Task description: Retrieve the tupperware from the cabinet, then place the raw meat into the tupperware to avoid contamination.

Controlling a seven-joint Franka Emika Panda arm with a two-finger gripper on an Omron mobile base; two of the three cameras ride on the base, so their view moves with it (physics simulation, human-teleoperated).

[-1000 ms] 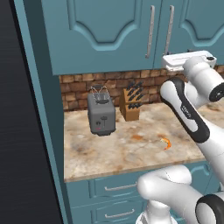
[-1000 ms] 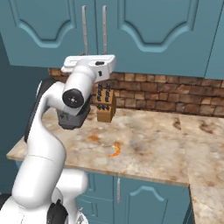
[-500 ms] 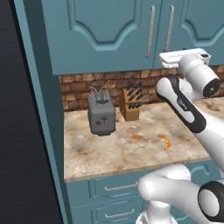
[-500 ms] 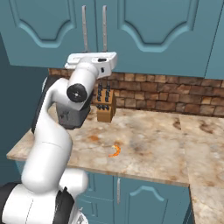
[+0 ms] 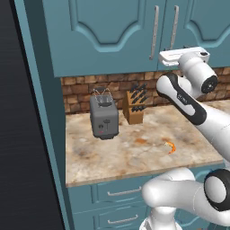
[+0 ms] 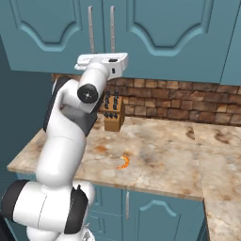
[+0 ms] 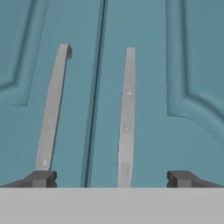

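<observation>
The teal cabinet point(image 5: 112, 31) hangs above the counter with both doors shut; the tupperware is hidden. Its two vertical silver handles point(image 7: 127, 118) stand close ahead in the hand view. My gripper point(image 7: 113, 179) is open, its dark fingertips point(image 7: 41, 178) spread wide, and the right-hand handle lines up between them, a little way off. The white hand point(image 5: 184, 55) sits level with the handles' lower ends point(image 6: 112, 44). The raw meat point(image 5: 170, 146), a small orange curl, lies on the counter point(image 6: 160, 155) well below the hand.
A grey toaster point(image 5: 104, 117) and a wooden knife block point(image 5: 134, 108) stand at the back of the counter against the brick wall. Teal drawers point(image 5: 117, 193) run under the counter. A tall dark panel point(image 5: 27, 134) closes off the left side.
The hand has risen a little and moved closer to the cabinet handles. The jaws stay wide open. The raw meat has not moved.
</observation>
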